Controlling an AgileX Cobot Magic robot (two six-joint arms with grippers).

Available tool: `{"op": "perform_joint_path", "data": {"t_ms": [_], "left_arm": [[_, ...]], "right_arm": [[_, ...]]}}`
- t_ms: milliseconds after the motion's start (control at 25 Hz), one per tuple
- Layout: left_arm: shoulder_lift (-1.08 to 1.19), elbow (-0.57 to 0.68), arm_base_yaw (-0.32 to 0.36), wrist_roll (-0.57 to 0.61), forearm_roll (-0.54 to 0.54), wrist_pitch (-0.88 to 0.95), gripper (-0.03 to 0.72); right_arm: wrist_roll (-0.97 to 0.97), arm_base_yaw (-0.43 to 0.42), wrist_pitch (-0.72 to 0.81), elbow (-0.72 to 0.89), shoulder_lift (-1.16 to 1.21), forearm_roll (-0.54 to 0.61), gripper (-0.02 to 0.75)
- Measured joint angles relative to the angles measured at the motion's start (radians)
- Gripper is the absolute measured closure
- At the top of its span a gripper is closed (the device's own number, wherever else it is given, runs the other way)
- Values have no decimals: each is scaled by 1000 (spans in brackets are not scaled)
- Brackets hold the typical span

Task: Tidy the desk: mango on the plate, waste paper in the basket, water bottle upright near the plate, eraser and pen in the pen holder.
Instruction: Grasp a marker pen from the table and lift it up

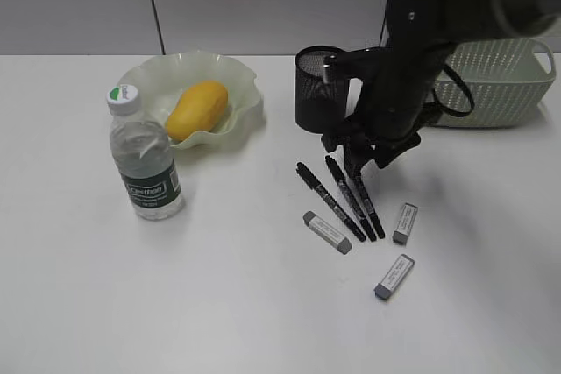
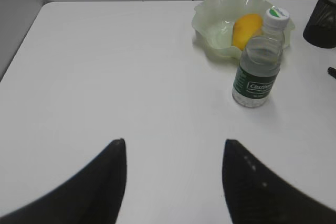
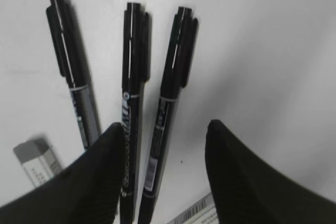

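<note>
Black pens [image 1: 340, 197] lie side by side on the white desk [image 1: 219, 295], three erasers [image 1: 328, 231] around them. Above their caps hangs the right gripper [image 3: 165, 145], jaws spread. Beyond, the mango [image 1: 196, 109] sits in the plate [image 1: 250, 98], water bottle [image 1: 145, 157] upright alongside. Left gripper [image 2: 173, 174] hovers open.

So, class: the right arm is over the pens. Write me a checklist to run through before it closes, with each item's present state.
1. Right gripper open: ok.
2. Only one pen between its fingers: not ok; the middle pen and right pen both lie in the gap.
3. Fingertips touching the desk: cannot tell.
4. Pen holder upright: ok.
5. Left gripper open, well apart from the water bottle: ok.
</note>
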Motion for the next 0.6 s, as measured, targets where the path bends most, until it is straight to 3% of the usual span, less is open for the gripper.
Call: {"op": "perform_joint_path", "data": {"t_ms": [160, 440, 600], "left_arm": [[0, 0, 0, 0, -1, 0, 255], [0, 0, 0, 0, -2, 0, 255], [0, 0, 0, 0, -2, 0, 255]], "right_arm": [[50, 12, 24, -69, 65, -64, 384], [60, 12, 25, -98, 129, -77, 412], [61, 12, 23, -101, 132, -77, 492]]}}
